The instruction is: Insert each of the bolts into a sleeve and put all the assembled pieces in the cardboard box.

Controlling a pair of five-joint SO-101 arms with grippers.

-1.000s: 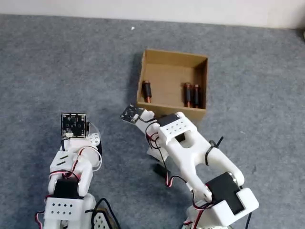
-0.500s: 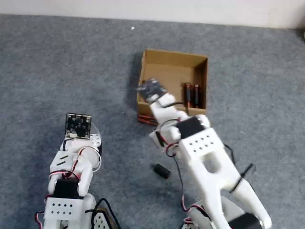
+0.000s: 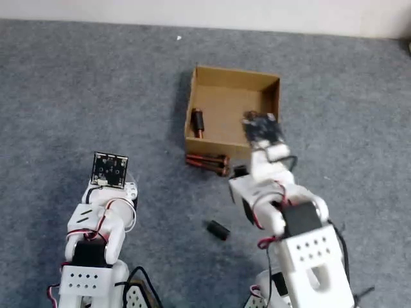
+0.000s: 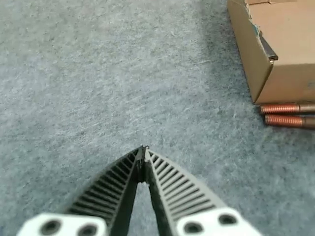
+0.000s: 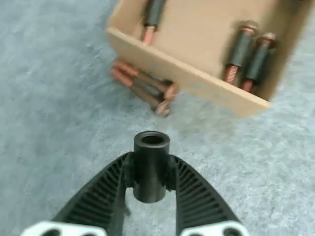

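Observation:
The cardboard box (image 3: 270, 86) stands at the table's far middle with an assembled piece (image 3: 198, 122) inside; the right wrist view shows two more assembled pieces (image 5: 248, 54) in it. Two bare copper bolts (image 3: 207, 162) lie side by side on the carpet against the box's front wall. My right gripper (image 5: 151, 167) is shut on an upright black sleeve (image 5: 151, 142), held just in front of the box and right of the bolts (image 5: 142, 86). A second black sleeve (image 3: 218, 230) lies loose nearer the arms. My left gripper (image 4: 142, 153) is shut on nothing, low over the carpet, left of the box (image 4: 256, 64).
Grey carpet covers the table, with open floor left of the box and around the left arm (image 3: 96, 224). The right arm's camera board (image 3: 260, 128) hangs over the box's front right corner. A pale wall edge runs along the far side.
The right arm swung from the box's front left corner to its front right with the sleeve in its gripper, uncovering the two bolts. The left arm shifted slightly.

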